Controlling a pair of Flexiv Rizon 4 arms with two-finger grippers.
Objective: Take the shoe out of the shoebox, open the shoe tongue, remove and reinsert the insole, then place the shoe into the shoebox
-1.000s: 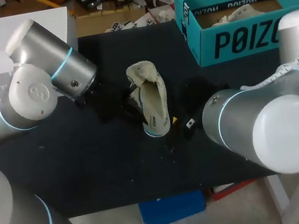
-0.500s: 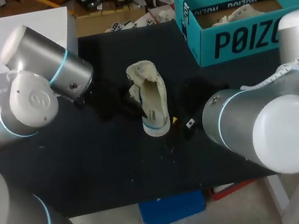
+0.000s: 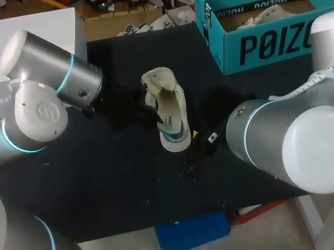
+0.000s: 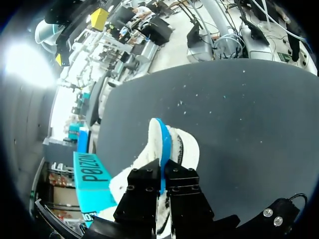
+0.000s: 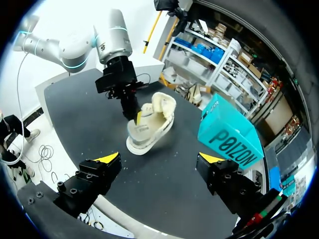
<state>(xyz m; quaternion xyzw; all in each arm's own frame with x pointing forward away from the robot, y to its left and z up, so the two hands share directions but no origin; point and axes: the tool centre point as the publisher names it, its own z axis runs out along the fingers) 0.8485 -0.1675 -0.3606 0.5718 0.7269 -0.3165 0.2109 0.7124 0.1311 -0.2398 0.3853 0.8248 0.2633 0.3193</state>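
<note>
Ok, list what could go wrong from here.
1. The left claw is shut on only a thin blue edge of the shoe. That narrow pinch may slip, or drag the whole shoe along.
2. The shoe stands upright on the table and nothing else steadies it. The right claw is open and well apart from it, so a pull could slide or topple the shoe.
</note>
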